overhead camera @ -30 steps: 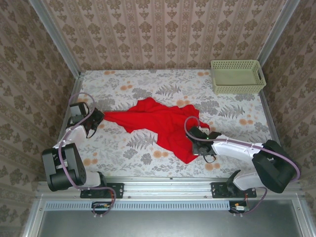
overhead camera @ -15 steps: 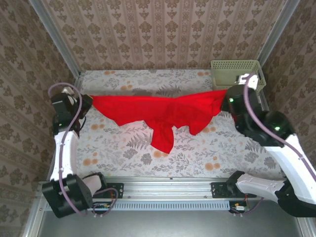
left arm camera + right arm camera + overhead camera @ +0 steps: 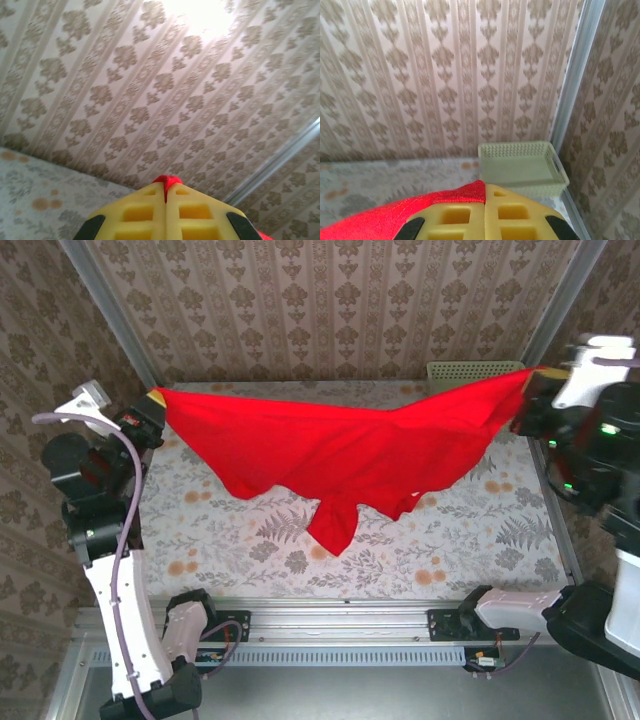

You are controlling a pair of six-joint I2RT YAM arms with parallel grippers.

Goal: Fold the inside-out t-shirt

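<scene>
Holding t-shirt [image 3: 340, 445] aloft | arms raised, spread wide | left gripper [image 3: 157, 398] clamped on it | right gripper [image 3: 531, 376] likewise

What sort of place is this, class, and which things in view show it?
Probably a robot test booth dressed like a home: wallpapered walls in a metal frame, a flower-patterned table with a green basket, and the left gripper and right gripper holding a red t-shirt stretched between them.
</scene>
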